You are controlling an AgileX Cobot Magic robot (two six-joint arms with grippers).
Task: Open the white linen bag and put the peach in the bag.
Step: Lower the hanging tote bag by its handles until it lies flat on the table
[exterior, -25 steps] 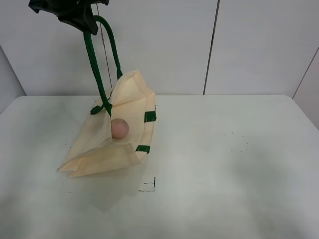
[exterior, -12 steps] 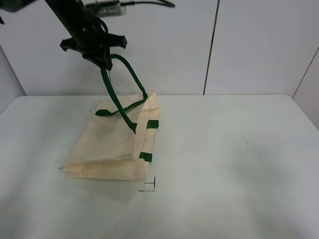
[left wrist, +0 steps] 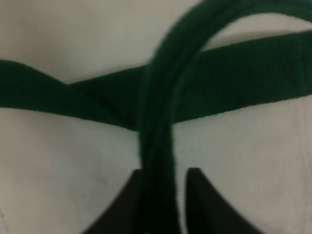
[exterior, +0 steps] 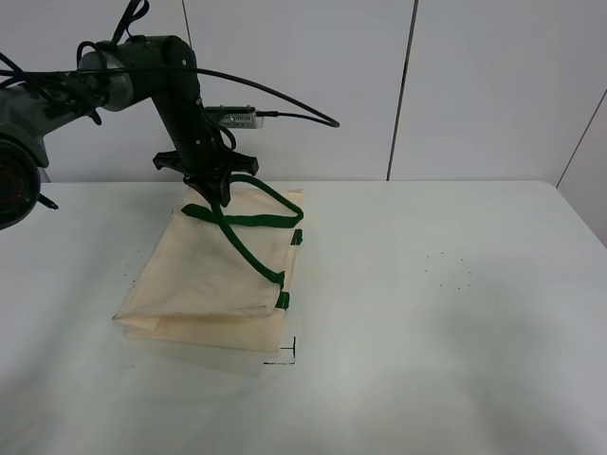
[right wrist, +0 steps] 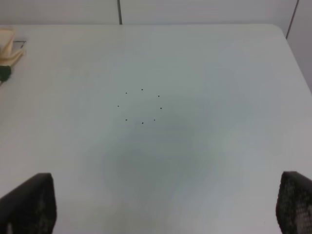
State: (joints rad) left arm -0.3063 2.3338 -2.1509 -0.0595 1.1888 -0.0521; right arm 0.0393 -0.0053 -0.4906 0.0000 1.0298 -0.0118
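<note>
Lowered since a moment ago, the left gripper [exterior: 213,190] clamps 1 green strap [left wrist: 158,136]; the white linen bag [exterior: 213,275] now lies flat, left of centre; peach hidden; right gripper [right wrist: 161,204] spread wide over the table [right wrist: 195,73].

Robotics laboratory test cell. Bare white table [exterior: 455,313] bearing small black registration marks, including a corner bracket [exterior: 285,354] and a ring of dots [right wrist: 141,106]; plain white wall panels [exterior: 493,85] behind; cabled black robot arm [exterior: 161,81] reaching over the table.
</note>
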